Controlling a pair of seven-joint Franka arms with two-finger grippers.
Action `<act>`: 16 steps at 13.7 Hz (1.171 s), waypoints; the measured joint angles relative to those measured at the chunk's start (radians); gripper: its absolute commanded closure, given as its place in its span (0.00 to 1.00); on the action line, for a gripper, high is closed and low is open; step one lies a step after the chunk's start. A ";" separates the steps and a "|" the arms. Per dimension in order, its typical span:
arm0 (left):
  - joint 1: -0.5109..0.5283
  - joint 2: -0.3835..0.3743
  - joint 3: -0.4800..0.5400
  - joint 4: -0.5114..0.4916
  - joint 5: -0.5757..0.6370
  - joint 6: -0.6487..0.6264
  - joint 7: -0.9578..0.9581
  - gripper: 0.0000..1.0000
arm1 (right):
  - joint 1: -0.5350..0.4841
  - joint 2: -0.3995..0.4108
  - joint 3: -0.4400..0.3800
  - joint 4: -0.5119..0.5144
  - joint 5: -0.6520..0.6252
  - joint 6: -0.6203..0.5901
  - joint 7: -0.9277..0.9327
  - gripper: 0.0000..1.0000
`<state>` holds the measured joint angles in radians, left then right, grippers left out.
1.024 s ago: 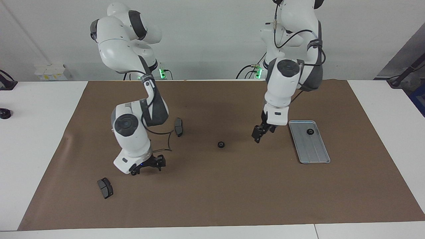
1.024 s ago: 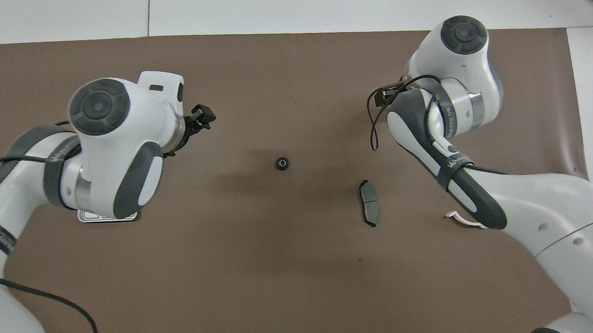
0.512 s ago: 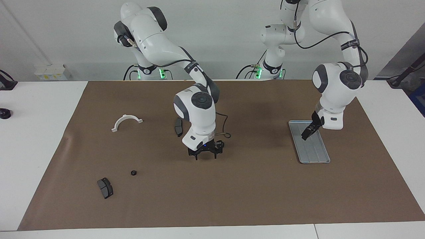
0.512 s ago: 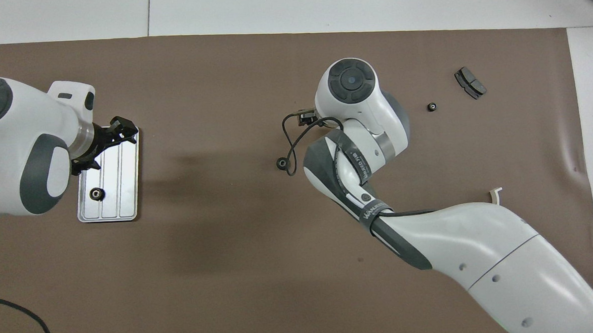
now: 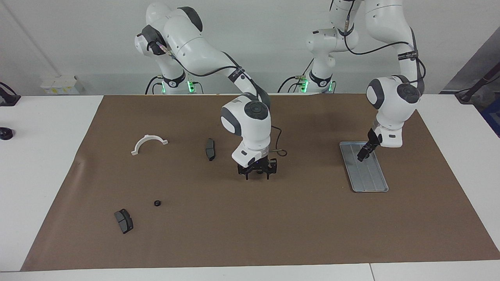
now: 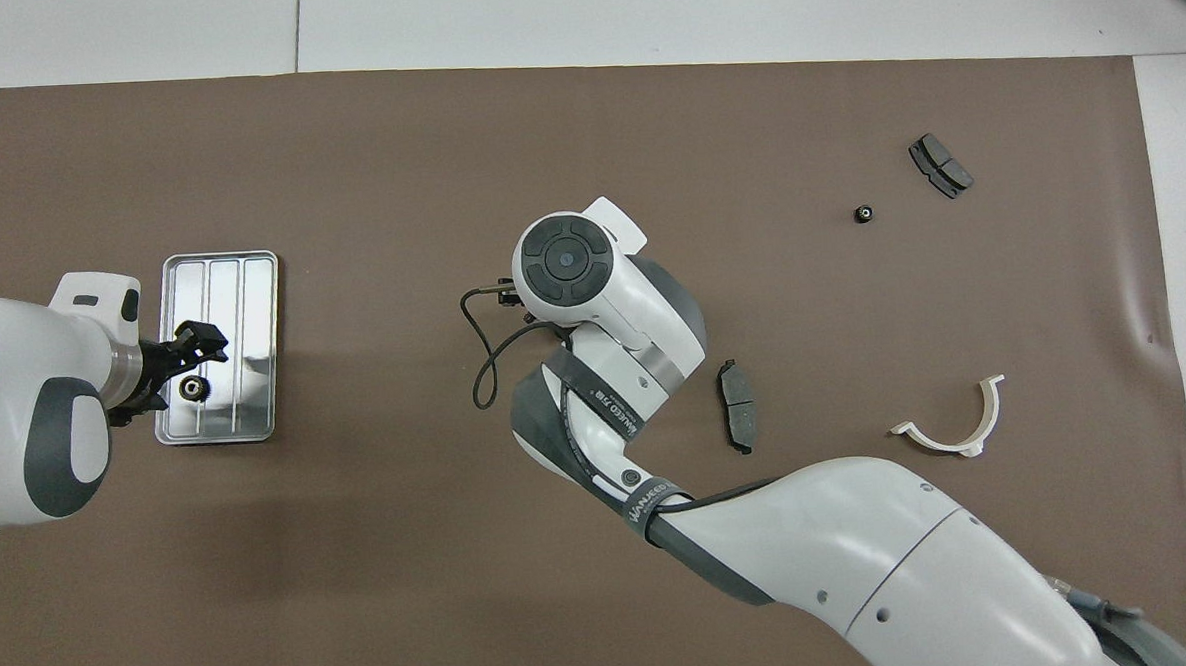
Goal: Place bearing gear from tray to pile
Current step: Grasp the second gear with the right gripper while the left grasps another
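The silver tray [image 5: 371, 180] [image 6: 241, 283] lies toward the left arm's end of the mat. A small black bearing gear [image 6: 192, 389] sits on the part of it nearer to the robots. My left gripper [image 5: 360, 158] [image 6: 186, 365] hangs open just over that gear and hides it in the facing view. The pile is scattered toward the right arm's end: a white half-ring bracket [image 5: 149, 142] [image 6: 954, 429], two dark brake pads [image 5: 210, 149] [image 5: 124, 221] and a small black gear [image 5: 157, 203] [image 6: 861, 213]. My right gripper [image 5: 258, 176] stands open, low over the middle of the mat, with its wrist hiding it from above.
A brown mat [image 5: 273, 234] covers the white table. A small black object [image 5: 5, 133] rests on the bare table past the mat at the right arm's end.
The right gripper has swung from the pile to the mid-mat spot where a loose gear lay, now covering it. The left gripper moved along the tray toward the robots, to the gear.
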<state>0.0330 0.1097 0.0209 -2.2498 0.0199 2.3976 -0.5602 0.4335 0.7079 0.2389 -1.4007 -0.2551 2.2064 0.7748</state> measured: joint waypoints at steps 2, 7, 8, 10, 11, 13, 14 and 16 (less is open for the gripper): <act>0.007 0.000 0.000 -0.022 0.000 0.026 0.007 0.25 | 0.008 0.000 0.000 -0.029 0.000 0.003 0.000 0.26; 0.011 0.000 -0.002 -0.051 0.000 0.073 0.032 0.27 | 0.009 -0.008 -0.001 -0.058 -0.002 0.003 0.000 0.70; 0.012 0.001 -0.002 -0.053 0.000 0.080 0.036 0.27 | 0.008 -0.012 -0.001 -0.059 -0.002 0.003 0.000 0.81; 0.013 0.004 -0.002 -0.056 0.000 0.084 0.039 0.32 | 0.007 -0.018 -0.002 -0.064 -0.002 0.002 0.000 0.92; 0.013 0.005 -0.002 -0.057 0.000 0.085 0.040 0.41 | 0.007 -0.018 -0.002 -0.064 -0.002 0.002 0.000 0.97; 0.013 0.005 -0.002 -0.059 0.000 0.085 0.041 0.56 | 0.004 -0.018 -0.002 -0.064 -0.002 0.002 0.000 1.00; 0.013 0.005 -0.002 -0.059 0.000 0.086 0.041 0.57 | -0.002 -0.018 -0.003 -0.064 -0.002 0.001 0.000 1.00; 0.013 0.005 -0.002 -0.060 0.000 0.086 0.045 0.57 | -0.035 -0.019 -0.005 -0.061 -0.002 -0.016 -0.034 1.00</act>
<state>0.0459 0.1150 0.0188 -2.3095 0.0199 2.4840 -0.5155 0.3989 0.6890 0.2335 -1.4614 -0.2573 2.1904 0.7407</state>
